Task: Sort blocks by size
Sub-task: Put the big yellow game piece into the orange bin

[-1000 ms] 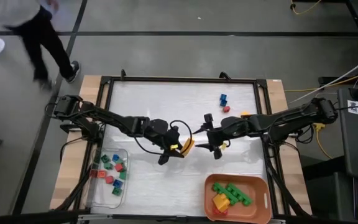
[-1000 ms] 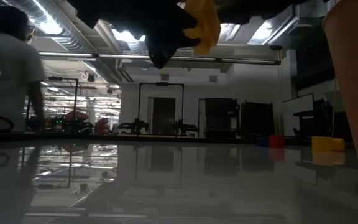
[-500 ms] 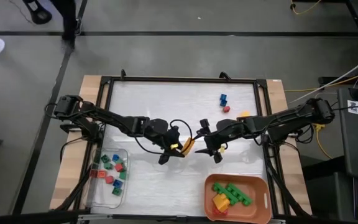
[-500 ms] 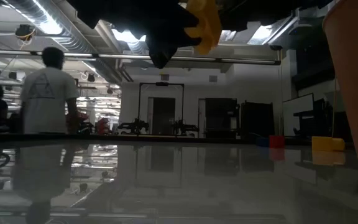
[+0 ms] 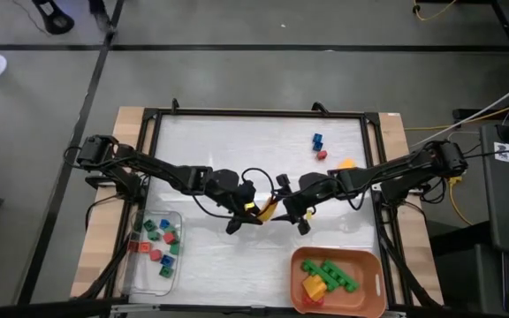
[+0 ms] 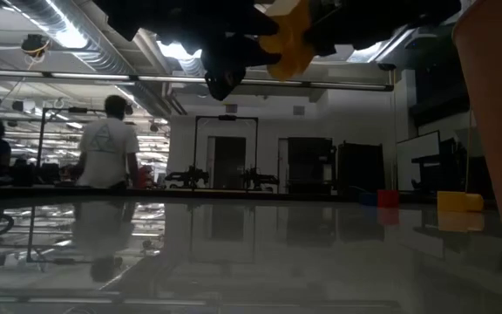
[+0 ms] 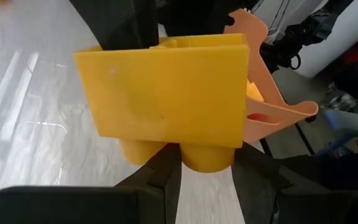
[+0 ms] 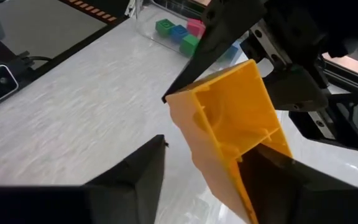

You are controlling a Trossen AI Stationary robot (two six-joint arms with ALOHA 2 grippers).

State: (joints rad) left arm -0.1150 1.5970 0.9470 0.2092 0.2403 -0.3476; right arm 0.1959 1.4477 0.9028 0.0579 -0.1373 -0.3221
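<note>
A yellow brick [image 5: 266,208] hangs above the middle of the table, with my left gripper [image 5: 253,212] shut on it. In the left wrist view the brick [image 7: 166,93] fills the upper middle of the picture. My right gripper [image 5: 288,207] has come to the brick from the table's right. It is open, and the brick's hollow end [image 8: 229,124] stands between its fingers. In the low view the brick [image 6: 286,39] is well above the tabletop. Blue [image 5: 317,140], red [image 5: 322,154] and yellow [image 5: 347,162] blocks lie at the far right. My left gripper pinches the brick's studded side [image 7: 205,157] between its two fingers. They come from the table's left, slanting a little downward. The brick is lifted clear of the table. My right gripper has one finger [image 8: 278,174] against or very near the brick's side; whether it touches, I cannot tell.
A clear tray [image 5: 140,265] at the near left holds several small green, red and blue blocks. An orange tray [image 5: 374,265] at the near right holds longer green and yellow bricks. A black frame [image 5: 254,113] rims the table. A person [image 6: 105,153] stands in the room beyond.
My right gripper has moved down and toward the table's left, up to the yellow brick, so that its fingers now stand on either side of the brick's end. The brick stays lifted in my left gripper. The person in the background has walked across the room.
</note>
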